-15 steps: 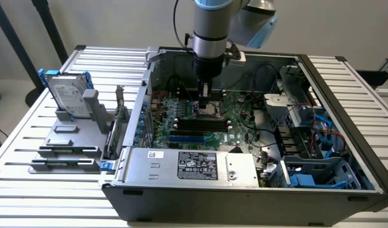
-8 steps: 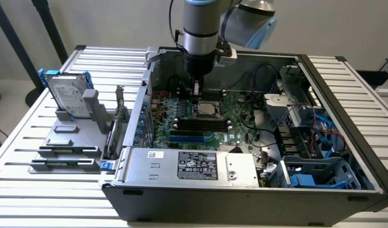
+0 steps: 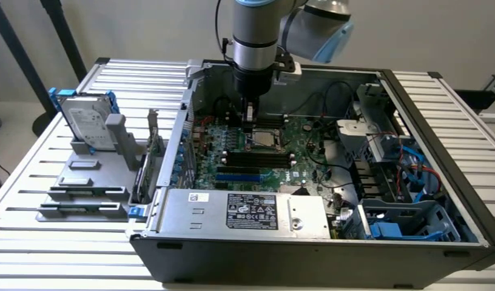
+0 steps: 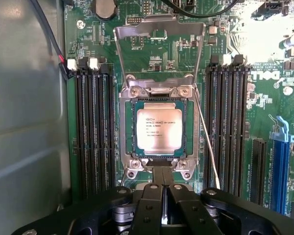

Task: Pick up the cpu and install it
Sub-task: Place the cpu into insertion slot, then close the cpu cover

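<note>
- Exterior view's left: hard drive (image 3: 87, 121) upright, well apart from the work.
- Upper centre: gripper (image 3: 249, 124) fingers pressed together, empty, just beside socket (image 4: 158, 91).
- cpu (image 4: 159, 128) flat in socket; likely light, stiff, fragile; take by opposite edges.

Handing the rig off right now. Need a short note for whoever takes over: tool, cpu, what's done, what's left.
Tool: shut, fingers together with nothing between them. It hangs over the socket's edge, beside the chip.
CPU: the small flat square silver-topped cpu lies flat in its socket on the green motherboard, inside the open dark grey computer case.
Done: the chip is in the socket, free of the tool.
Left: the metal load plate stands open, not folded down over the chip. The thin wire lever looks unlatched.
</note>
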